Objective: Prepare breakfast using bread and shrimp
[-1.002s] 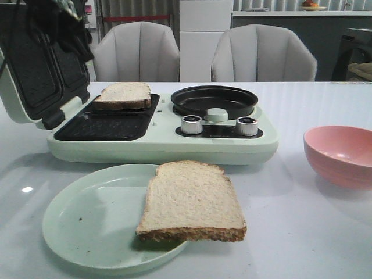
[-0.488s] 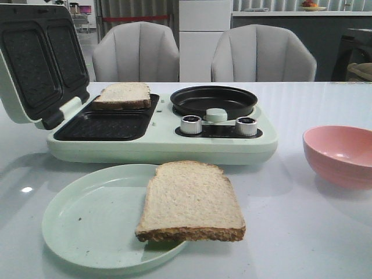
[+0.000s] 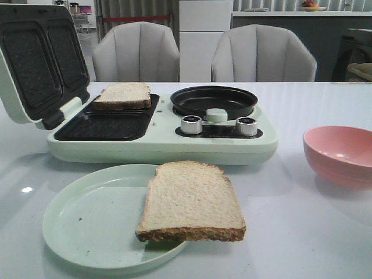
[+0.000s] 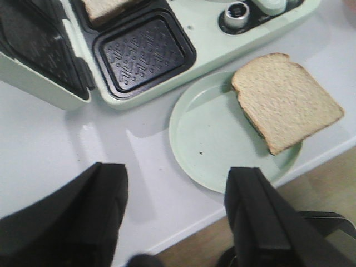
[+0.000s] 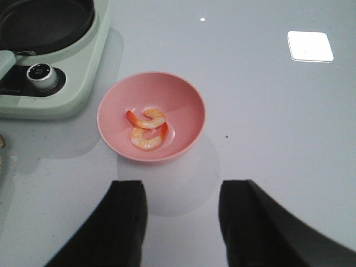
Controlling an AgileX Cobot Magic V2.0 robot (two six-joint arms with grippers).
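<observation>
So we have one bread slice already sitting in the far bay of the sandwich maker, likely as the sandwich base, with the near bay bare. Second slice lies on the green plate, hanging over its right rim, probably staged as the top piece for later. Lid stands open and tipped back at left, so the bays are reachable from above.

Shrimp look like two curled pieces, touching, in the bottom of the pink bowl, which stands on the table just right of the maker, apart from it. That puts them on our right arm's side. Round pan beside the bays holds nothing we can see; we judge shrimp may go there or straight onto the bread.

Left gripper hangs above the table edge near the plate, jaws wide apart, nothing between them. Right gripper hovers just short of the bowl, jaws also spread and holding nothing, lined up toward the shrimp. We judge the shrimp pick is next; they're small and slippery, so a low, centred pinch is needed.
</observation>
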